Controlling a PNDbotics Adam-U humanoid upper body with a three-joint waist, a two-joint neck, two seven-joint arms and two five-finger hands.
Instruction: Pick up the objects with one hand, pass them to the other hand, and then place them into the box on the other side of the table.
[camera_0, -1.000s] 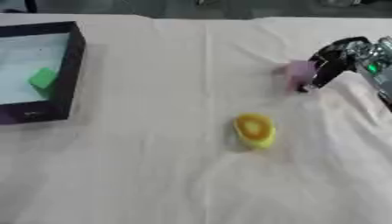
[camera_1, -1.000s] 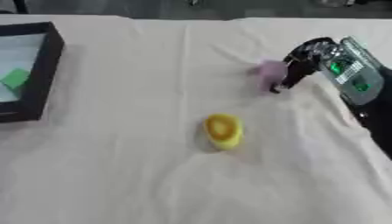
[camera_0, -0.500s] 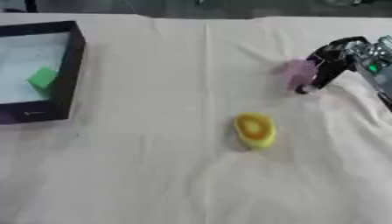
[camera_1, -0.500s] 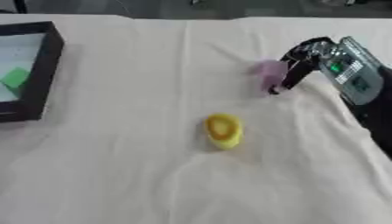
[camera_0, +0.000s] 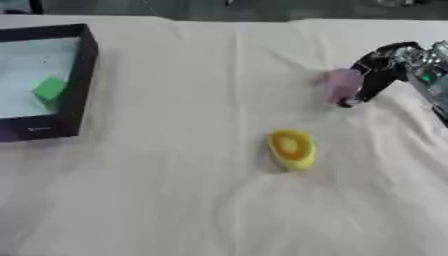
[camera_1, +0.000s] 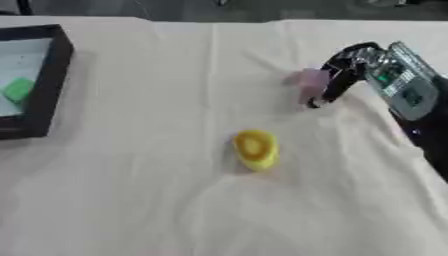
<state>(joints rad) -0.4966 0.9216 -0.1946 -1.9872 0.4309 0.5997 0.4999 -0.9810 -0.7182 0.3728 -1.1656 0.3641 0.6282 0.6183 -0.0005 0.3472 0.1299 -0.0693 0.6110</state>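
The right hand (camera_1: 346, 70) enters from the 3 o'clock edge of the table, its arm running back toward the lower right. Its dark fingers (camera_0: 374, 75) curve downward, fingertips meeting the cloth. The pink object (camera_0: 343, 85) sits directly against the fingers, on their 9 o'clock side. Whether the fingers are closed around the pink object or only touching it cannot be determined. The left hand appears in neither view.

From the pink object, the yellow object (camera_0: 291, 148) lies toward 7 o'clock, near the table centre. It is oval with an orange hollow on top, resting flat on the cloth, well apart from the hand.

The black box (camera_0: 77, 80) stands at the 9 o'clock side of the table, far from both objects. Its walls are dark and its floor is pale. A green block (camera_0: 50, 90) lies inside, near the wall closest to the table centre.

A cream tablecloth (camera_0: 175, 190) covers the table, with creases running out from around the hand.
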